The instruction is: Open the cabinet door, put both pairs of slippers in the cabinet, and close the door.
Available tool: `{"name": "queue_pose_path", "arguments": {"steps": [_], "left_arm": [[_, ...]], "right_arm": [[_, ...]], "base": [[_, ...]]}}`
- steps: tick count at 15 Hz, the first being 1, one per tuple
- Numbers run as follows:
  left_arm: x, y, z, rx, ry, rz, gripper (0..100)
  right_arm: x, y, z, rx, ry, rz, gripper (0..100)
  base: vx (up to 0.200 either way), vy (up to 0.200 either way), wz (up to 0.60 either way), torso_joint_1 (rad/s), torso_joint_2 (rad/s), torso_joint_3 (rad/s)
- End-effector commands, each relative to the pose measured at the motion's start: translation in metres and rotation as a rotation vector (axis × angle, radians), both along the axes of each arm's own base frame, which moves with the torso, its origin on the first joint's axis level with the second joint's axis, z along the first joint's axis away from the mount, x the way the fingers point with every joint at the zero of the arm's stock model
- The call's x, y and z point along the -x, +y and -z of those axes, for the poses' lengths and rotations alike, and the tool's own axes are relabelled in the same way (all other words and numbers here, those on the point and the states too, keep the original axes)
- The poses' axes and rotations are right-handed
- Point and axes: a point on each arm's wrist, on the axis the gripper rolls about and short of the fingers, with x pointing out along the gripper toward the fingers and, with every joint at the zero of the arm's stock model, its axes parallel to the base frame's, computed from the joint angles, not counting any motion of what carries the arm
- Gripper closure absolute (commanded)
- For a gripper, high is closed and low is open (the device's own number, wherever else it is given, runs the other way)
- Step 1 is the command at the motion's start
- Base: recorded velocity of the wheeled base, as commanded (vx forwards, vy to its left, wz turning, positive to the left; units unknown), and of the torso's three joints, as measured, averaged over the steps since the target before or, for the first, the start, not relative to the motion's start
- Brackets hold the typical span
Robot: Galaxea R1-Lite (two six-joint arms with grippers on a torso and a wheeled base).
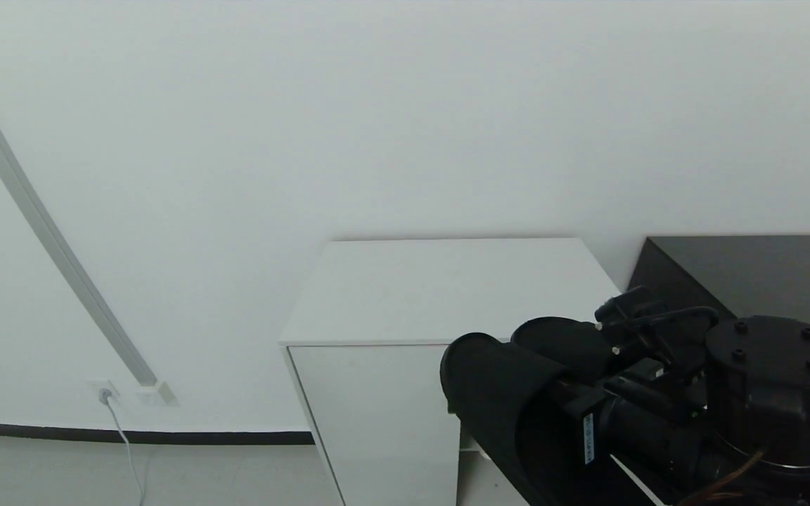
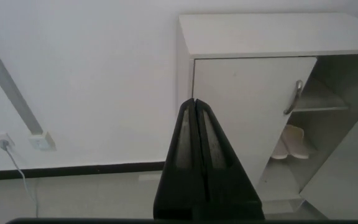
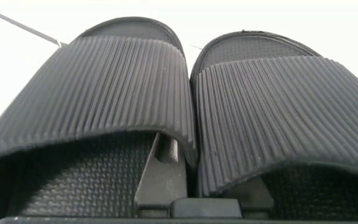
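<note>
We can read no text, number or sign here; the one label we find, a small white sticker (image 1: 588,439) with blue print on the right arm (image 1: 651,429) behind the black slippers (image 1: 496,393), is too small to make out.

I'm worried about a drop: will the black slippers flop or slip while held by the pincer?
Probably not floppy: the black slippers hold their shape jutting out unsupported in the head view. Likely light, looking like moulded foam. Ribbed straps and pebbled footbeds should resist slipping.
</note>
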Motion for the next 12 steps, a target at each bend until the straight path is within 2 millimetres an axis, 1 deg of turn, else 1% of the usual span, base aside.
{"name": "queue_pose_path", "arguments": {"steps": [1,3,12], "left_arm": [[0.0,0.0,0.0,0.0,0.0,0.001,100],[0.0,0.0,0.0,0.003,0.0,0.002,100],[0.0,0.0,0.0,0.005,0.0,0.001,100]], "right_arm": [[-0.001,0.001,0.001,0.004,0.003,0.001,100],[0.0,0.001,0.002,0.007,0.006,-0.001,100],[0.001,-0.001,0.015,0.065,0.018,-0.009,100]], "base": [[0.0,-0.2,0.0,0.002,0.0,-0.002],[0.0,-0.2,0.0,0.007,0.0,0.0],[0.0,0.0,0.0,0.0,0.0,0.0]]}}
